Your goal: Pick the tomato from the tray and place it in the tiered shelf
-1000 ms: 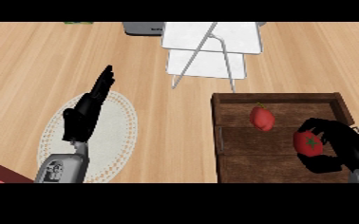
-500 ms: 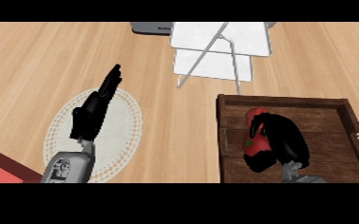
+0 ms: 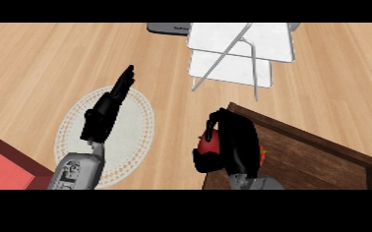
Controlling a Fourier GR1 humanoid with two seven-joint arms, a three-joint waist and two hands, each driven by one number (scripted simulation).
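Tomato, round, red and glossy, sits inside the curl of the black right hand, showing only as a red patch at the hand's nine o'clock side; the fingers and thumb wrap round it and hide most of it. Going from the left: a red mat corner lies at the picture's seven o'clock edge, and just beside it a round white woven placemat rests on the light wooden counter. Over the placemat the black left hand is resting, fingers straight and together, pointing toward one o'clock, holding nothing. At twelve o'clock from the tomato stands the white tiered shelf with thin grey metal legs, well apart from the hand. The hand and tomato are over the left edge of the dark brown wooden tray, which runs off toward four o'clock.
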